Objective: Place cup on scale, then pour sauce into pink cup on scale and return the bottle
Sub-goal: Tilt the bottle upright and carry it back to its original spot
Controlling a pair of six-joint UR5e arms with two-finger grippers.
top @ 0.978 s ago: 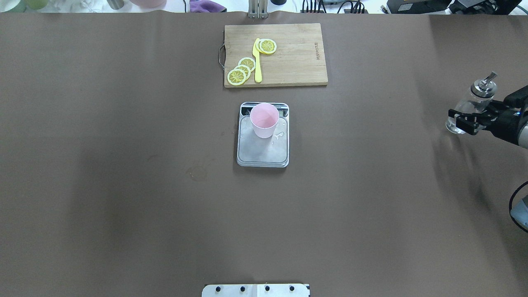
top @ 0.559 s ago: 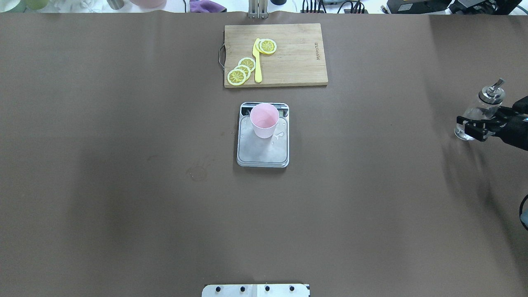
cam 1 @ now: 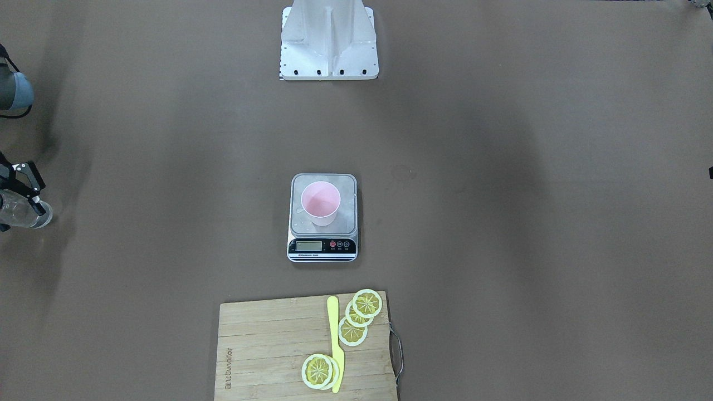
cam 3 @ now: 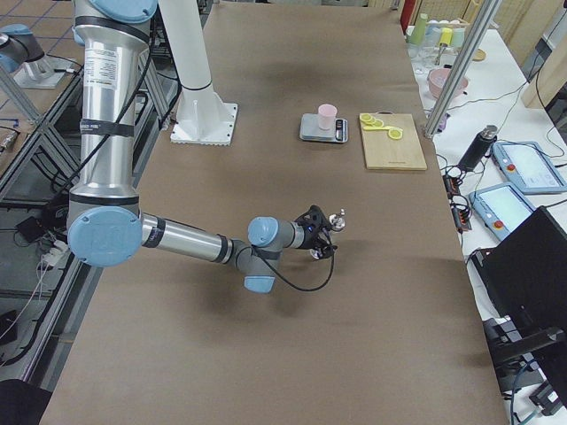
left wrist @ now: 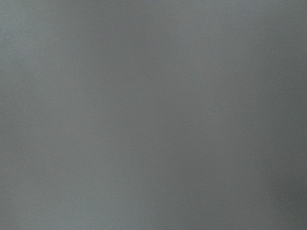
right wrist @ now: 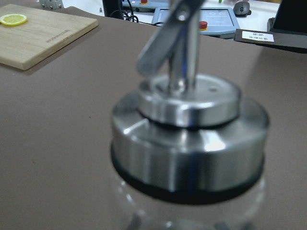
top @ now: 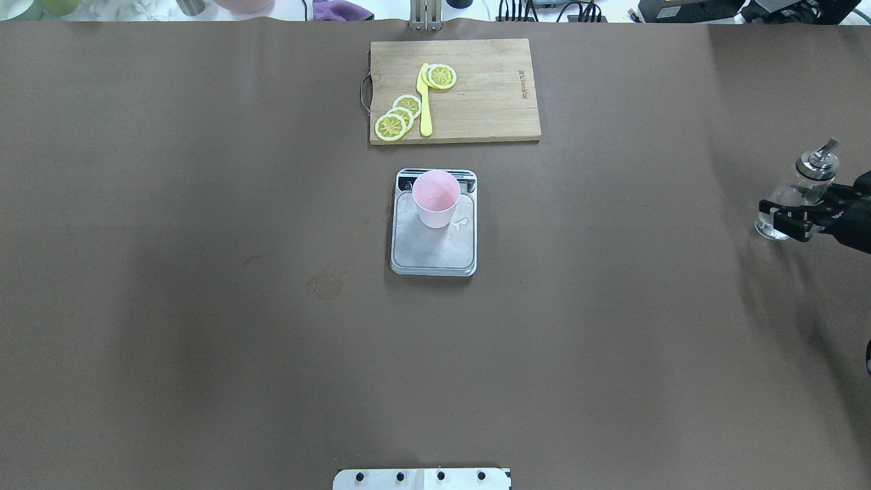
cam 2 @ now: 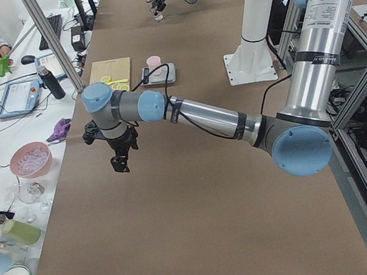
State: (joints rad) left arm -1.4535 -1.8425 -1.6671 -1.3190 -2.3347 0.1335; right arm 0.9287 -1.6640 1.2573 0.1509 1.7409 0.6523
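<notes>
**Bottle (top: 801, 182) gripped near the edge, cup (top: 435, 197) on scale (top: 433, 255)**

Gripped low on its glass body by the fingers of the right gripper (top: 782, 219), clenched on both sides. Held tilted, spout up, near the right edge of the counter (top: 204, 306), well apart from the scale. Cannot tell if the base touches the counter.

Upright on the steel platform, toward the display end: the pink cup, with a few droplets (top: 463, 222) just beside it.

Beyond the scale: a wooden cutting board (top: 490, 88) with lemon slices (top: 398, 117) and a yellow knife (top: 425, 109).

Above the counter's left part: the left gripper (cam 2: 119, 164). Cannot tell whether its fingers are released or clenched.
</notes>
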